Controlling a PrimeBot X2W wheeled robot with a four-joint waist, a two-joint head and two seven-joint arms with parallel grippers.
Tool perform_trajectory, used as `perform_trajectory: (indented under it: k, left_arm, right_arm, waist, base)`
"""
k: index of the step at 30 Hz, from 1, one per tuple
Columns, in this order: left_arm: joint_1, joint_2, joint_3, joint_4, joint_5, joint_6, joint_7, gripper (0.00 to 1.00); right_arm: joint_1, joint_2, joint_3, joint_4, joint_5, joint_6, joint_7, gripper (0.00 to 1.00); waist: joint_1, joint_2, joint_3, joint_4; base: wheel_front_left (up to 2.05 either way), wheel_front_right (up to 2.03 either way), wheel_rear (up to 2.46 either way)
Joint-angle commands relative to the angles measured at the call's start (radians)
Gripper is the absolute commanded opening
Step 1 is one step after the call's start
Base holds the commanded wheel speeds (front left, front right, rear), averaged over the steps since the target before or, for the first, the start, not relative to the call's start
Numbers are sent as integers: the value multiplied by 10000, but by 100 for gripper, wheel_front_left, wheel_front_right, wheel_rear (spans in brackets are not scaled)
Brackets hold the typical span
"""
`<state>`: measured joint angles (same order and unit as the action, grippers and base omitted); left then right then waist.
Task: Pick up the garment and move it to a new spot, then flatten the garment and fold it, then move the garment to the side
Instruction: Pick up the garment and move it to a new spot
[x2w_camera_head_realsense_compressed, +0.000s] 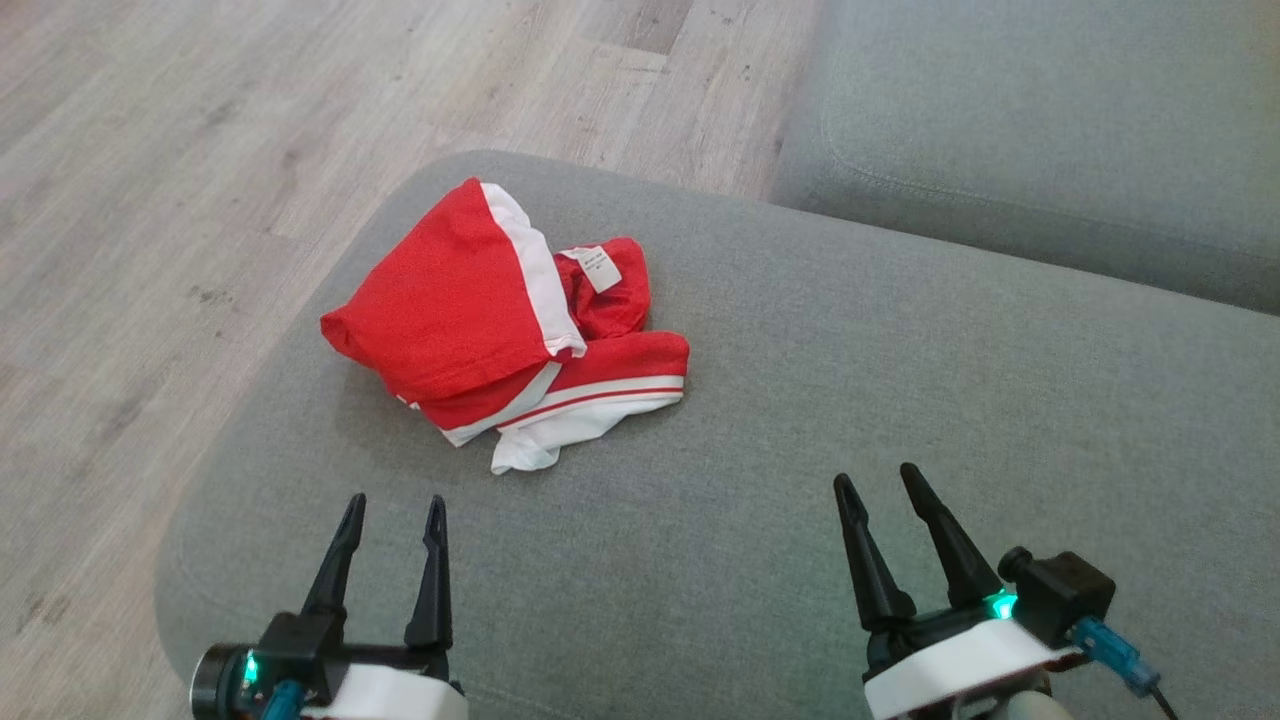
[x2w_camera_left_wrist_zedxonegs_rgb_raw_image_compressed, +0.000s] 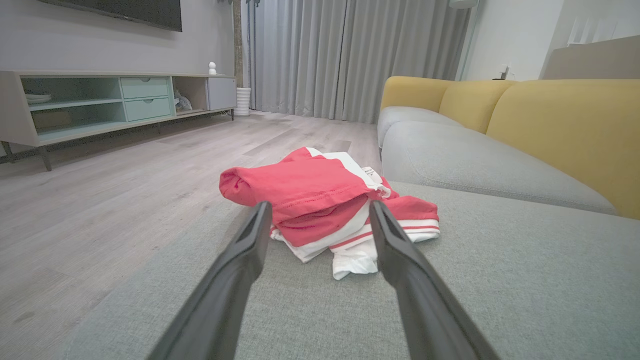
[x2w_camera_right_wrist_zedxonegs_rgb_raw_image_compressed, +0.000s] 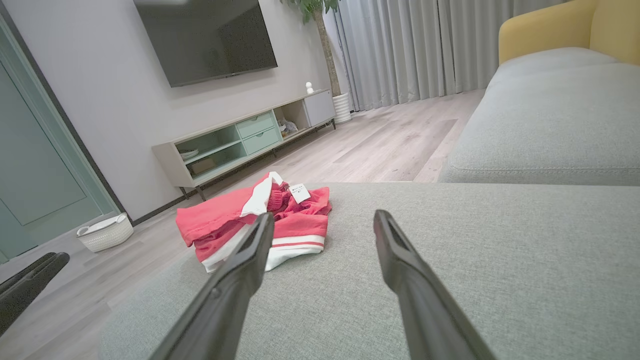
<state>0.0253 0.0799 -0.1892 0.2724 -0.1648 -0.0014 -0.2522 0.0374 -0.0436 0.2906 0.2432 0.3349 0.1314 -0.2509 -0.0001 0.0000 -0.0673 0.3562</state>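
The garment (x2w_camera_head_realsense_compressed: 500, 320) is a crumpled red piece with white bands and a white label, lying bunched on the grey seat cushion (x2w_camera_head_realsense_compressed: 800, 380) near its far left edge. The left wrist view has the garment (x2w_camera_left_wrist_zedxonegs_rgb_raw_image_compressed: 320, 200) straight ahead of the fingers, and in the right wrist view the garment (x2w_camera_right_wrist_zedxonegs_rgb_raw_image_compressed: 250, 225) lies ahead and to the left. My left gripper (x2w_camera_head_realsense_compressed: 394, 505) is open, short of the garment and a little left of it. Off to the garment's right, my right gripper (x2w_camera_head_realsense_compressed: 878, 478) is open too. Nothing is between either pair of fingers.
Wooden floor (x2w_camera_head_realsense_compressed: 200, 150) borders the cushion on the left and beyond. A second grey cushion (x2w_camera_head_realsense_compressed: 1050, 130) lies at the upper right, with yellow backrests (x2w_camera_left_wrist_zedxonegs_rgb_raw_image_compressed: 550, 125). A TV cabinet (x2w_camera_right_wrist_zedxonegs_rgb_raw_image_compressed: 240, 145) and a white basket (x2w_camera_right_wrist_zedxonegs_rgb_raw_image_compressed: 105, 232) stand across the floor.
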Motion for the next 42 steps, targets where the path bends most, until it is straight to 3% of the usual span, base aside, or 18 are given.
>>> perform_trajectory:
  k: [1, 11, 14, 15, 20, 25, 32, 33, 34, 42]
  left_arm:
    - [-366, 20, 388, -361, 112, -37, -95, 100]
    - [-2219, 330, 147, 201, 181, -565, 137, 100]
    - [-3537, 651, 30, 560, 156, -864, 731, 100]
    - [-4472, 931, -118, 930, 81, -1050, 1397, 100]
    - [-6603, 1907, -980, 2366, 77, -1270, 2757, 100]
    - [-8306, 2646, -1934, 4118, -1066, -1288, 3676, 100]
    - [-9112, 2999, -2413, 5758, -2205, -1290, 3969, 100]
    - [-9170, 2993, -2453, 5908, -2262, -1291, 3877, 45]
    - [-9205, 2970, -2507, 6036, -2328, -1291, 3774, 0]
    - [-9510, 2913, -2706, 6758, -2462, -1281, 2472, 0]
  right_arm:
    - [-276, -66, 250, -341, 53, -7, -109, 100]
    - [-727, -66, 11, -417, -268, -7, -109, 100]
    - [-979, -66, -77, -482, -443, -7, -109, 100]
    - [-1157, -66, -181, -554, -529, -7, -109, 100]
    - [-1509, -66, -259, -655, -588, -7, -109, 100]
    - [-1881, -66, -208, -682, -656, -7, -109, 100]
    - [-2043, -66, -190, -755, -675, -7, -109, 100]
    - [-2043, -66, -205, -752, -674, -7, -109, 100]
    - [-2037, -66, -223, -747, -672, -7, -109, 100]
    - [-1923, -66, -285, -580, -662, -7, -109, 100]
  waist:
    - [1, 0, 88, -14]
    - [1, 0, 1107, -578]
    - [1, 0, 1621, -880]
    - [1, 0, 2003, -1065]
    - [1, 0, 2850, -1548]
    - [1, 0, 3619, -2050]
    - [1, 0, 3976, -2301]
    - [1, 0, 3982, -2303]
    - [1, 0, 3978, -2297]
    - [1, 0, 3507, -2033]
  base:
    - [0, 0, 0]
    - [0, 0, 0]
    - [0, 0, 0]
    - [0, 0, 0]
    - [0, 0, 0]
    - [0, 0, 0]
    - [0, 0, 0]
    - [0, 0, 0]
    - [0, 0, 0]
    - [0, 0, 0]
